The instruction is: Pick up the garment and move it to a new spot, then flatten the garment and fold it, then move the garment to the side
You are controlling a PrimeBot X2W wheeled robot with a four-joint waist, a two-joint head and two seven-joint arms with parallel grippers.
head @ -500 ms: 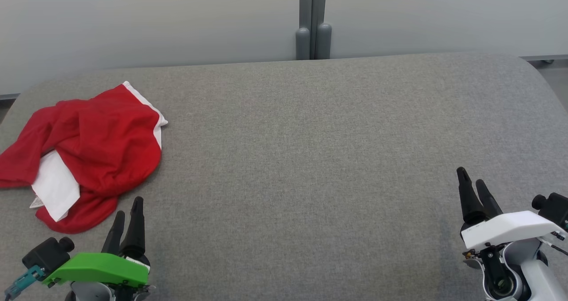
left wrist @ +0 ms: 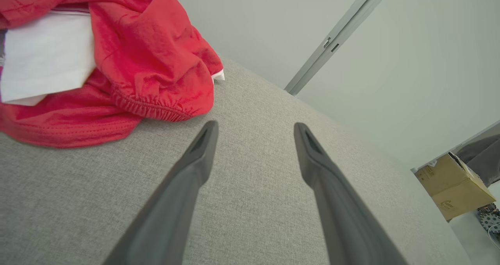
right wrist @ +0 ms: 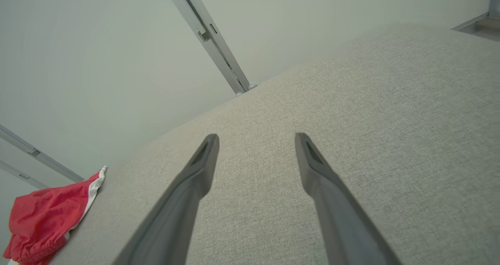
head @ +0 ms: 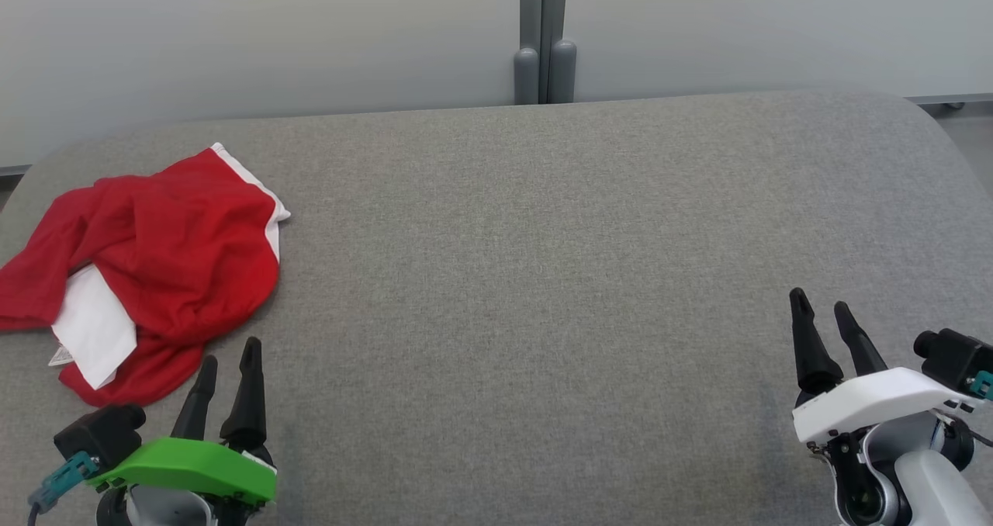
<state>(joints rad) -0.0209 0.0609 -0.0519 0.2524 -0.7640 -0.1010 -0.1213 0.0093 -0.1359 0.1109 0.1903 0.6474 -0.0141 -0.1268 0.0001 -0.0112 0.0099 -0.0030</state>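
Count: we see one garment [head: 155, 262], red with white trim and a white panel, two grippers, one grey fabric-covered table [head: 543, 278], and one cardboard box [left wrist: 453, 187] beyond the table's edge in the left wrist view.
Garment: it lies crumpled in a heap on the left part of the table and reaches that side's edge.
Left gripper [head: 230, 351]: we find its two fingers spread apart with nothing between them, over bare cloth at the near left.
Garment to left gripper: just ahead and to the left of the fingertips, near but not touching. In the left wrist view, the gathered elastic hem sits just past the left fingertip.
Right gripper [head: 818, 299]: its fingers are likewise parted and empty, over the near right of the table.
Garment to right gripper: well apart, with the bare width of the table between them. In the right wrist view, we see the garment at the lower left corner.
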